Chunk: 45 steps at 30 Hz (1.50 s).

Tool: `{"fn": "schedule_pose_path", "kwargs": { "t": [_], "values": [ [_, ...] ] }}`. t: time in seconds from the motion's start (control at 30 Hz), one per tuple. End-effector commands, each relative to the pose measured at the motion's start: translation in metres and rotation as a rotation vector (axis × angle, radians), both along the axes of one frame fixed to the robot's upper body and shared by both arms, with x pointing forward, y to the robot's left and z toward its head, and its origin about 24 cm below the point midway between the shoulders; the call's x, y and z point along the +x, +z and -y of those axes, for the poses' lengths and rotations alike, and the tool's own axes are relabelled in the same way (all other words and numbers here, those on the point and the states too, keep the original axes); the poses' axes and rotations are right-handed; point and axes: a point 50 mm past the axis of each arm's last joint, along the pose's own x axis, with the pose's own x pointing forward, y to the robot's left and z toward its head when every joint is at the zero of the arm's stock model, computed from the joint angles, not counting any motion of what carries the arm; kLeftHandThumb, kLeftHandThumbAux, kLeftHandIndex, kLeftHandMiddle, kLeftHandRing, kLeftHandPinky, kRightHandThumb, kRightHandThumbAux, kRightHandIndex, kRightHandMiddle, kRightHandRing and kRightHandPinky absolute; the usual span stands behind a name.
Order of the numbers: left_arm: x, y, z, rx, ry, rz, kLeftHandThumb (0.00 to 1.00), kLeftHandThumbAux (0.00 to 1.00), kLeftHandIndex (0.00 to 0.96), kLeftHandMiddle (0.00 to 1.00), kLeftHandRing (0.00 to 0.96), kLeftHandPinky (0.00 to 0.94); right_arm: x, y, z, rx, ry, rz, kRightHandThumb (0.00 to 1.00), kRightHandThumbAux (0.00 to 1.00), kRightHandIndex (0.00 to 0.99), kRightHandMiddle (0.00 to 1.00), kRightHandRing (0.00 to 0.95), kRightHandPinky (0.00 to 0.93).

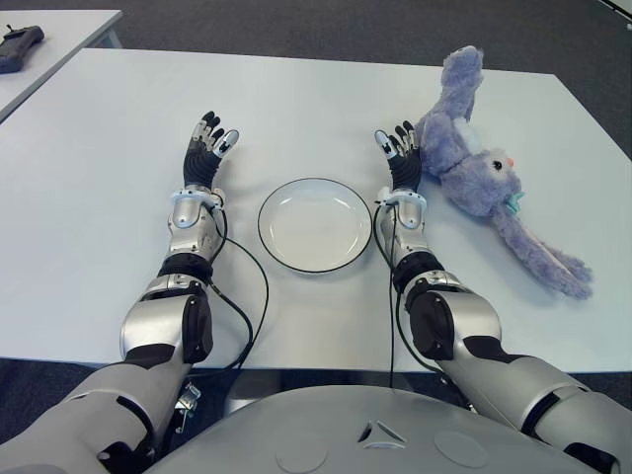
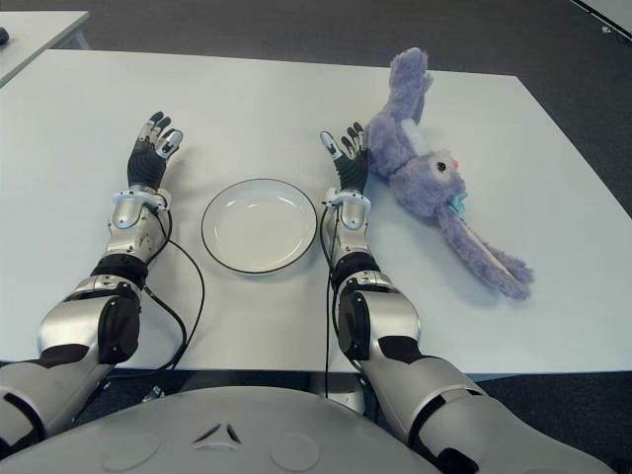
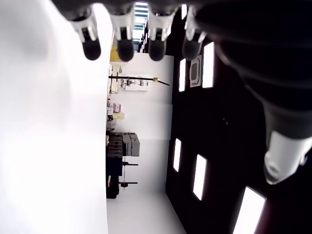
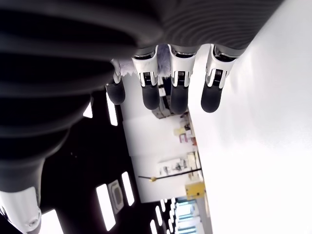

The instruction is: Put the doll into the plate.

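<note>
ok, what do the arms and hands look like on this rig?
Both arms are silver-grey shells with black joints. The left hand and right hand are black, ribbed, with black-tipped fingers. A black cable loops along each forearm.

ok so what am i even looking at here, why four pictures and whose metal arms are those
The arms belong to a humanoid robot. Two pictures come from the cameras in its head, looking down at a white table. The other two come from cameras on its wrists, looking along its fingers. The left hand and right hand are both open and hold nothing. Between them lies an empty white plate. A purple bunny doll lies beside the right hand, on its right side. A dark device sits on another table.
</note>
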Motion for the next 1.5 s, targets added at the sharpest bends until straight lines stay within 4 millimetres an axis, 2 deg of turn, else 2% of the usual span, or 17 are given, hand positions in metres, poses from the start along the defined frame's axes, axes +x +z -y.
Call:
{"fn": "schedule_pose_path", "kwargs": {
  "t": [0.03,0.77,1.17,1.5],
  "values": [
    [-0.097,-0.111,0.014,-0.139,0.084,-0.441,0.000,0.602,0.034,0.036,0.000,0.000,-0.087,-0.110,0.007,0.042,-0.049,-0.464,0.000,0.632,0.062,0.093,0.096,0.124],
    [-0.095,-0.110,0.015,-0.158,0.074,-0.422,0.000,0.590,0.011,0.019,0.000,0.000,-0.083,-0.105,0.005,0.032,-0.056,-0.437,0.000,0.641,0.060,0.091,0.094,0.125],
    [-0.094,-0.110,0.015,-0.161,0.081,-0.428,0.000,0.605,0.024,0.021,0.000,0.000,-0.068,-0.086,-0.002,-0.022,-0.052,-0.330,0.000,0.657,0.047,0.082,0.086,0.110],
    [-0.093,-0.109,0.017,-0.147,0.060,-0.427,0.000,0.602,0.000,0.010,0.000,0.000,-0.062,-0.072,-0.010,-0.066,-0.027,-0.221,0.000,0.676,0.034,0.072,0.075,0.091]
  ]
}}
